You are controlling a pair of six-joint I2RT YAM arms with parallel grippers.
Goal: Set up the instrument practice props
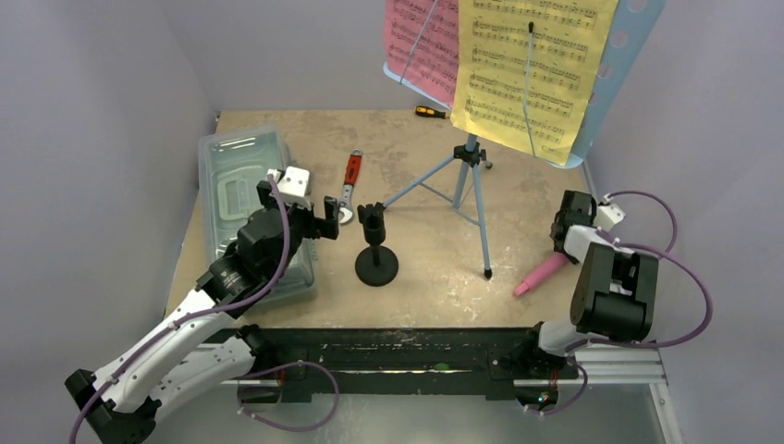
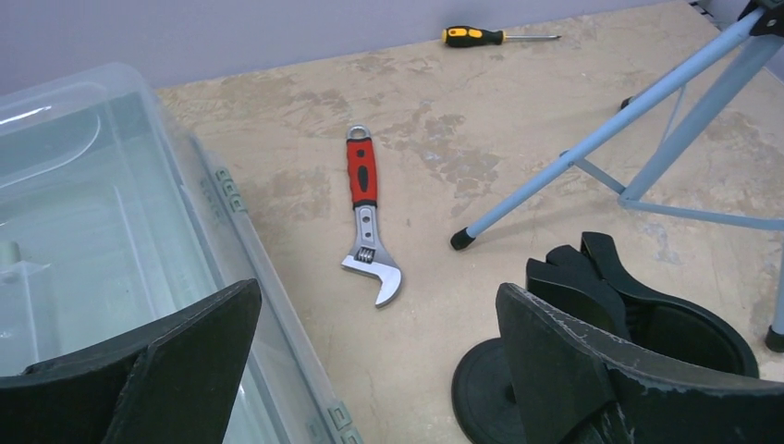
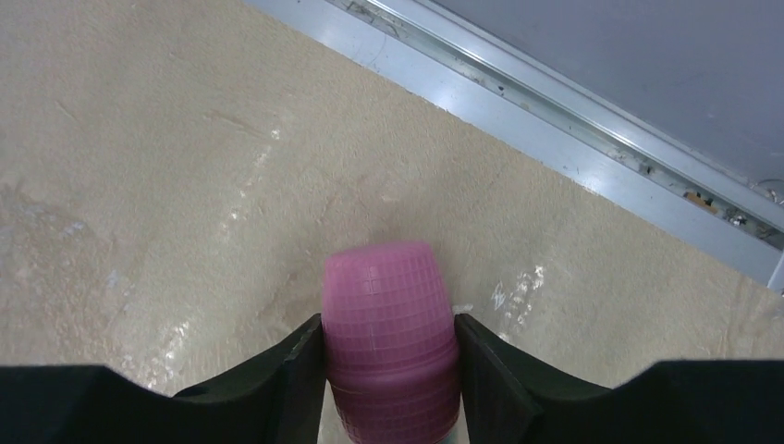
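Note:
The light blue music stand (image 1: 470, 174) stands on its tripod at the back right, with a pink page (image 1: 421, 42) and a yellow page (image 1: 529, 67) on its desk. Its tripod legs show in the left wrist view. The black round-based mic stand (image 1: 376, 252) stands upright mid-table and shows in the left wrist view (image 2: 656, 319). My left gripper (image 1: 328, 218) (image 2: 377, 319) is open and empty just left of it. My right gripper (image 1: 565, 242) (image 3: 388, 338) is shut on the head of the pink toy microphone (image 1: 542, 274) (image 3: 388, 296), whose handle points near-left, low at the table.
A red-handled wrench (image 1: 350, 180) (image 2: 363, 194) lies behind the mic stand. A clear lidded box (image 1: 242, 185) (image 2: 83, 231) sits along the left edge under my left arm. A yellow-black screwdriver (image 1: 430, 112) (image 2: 481, 36) lies at the back. A metal rail (image 3: 555, 102) borders the table's right side.

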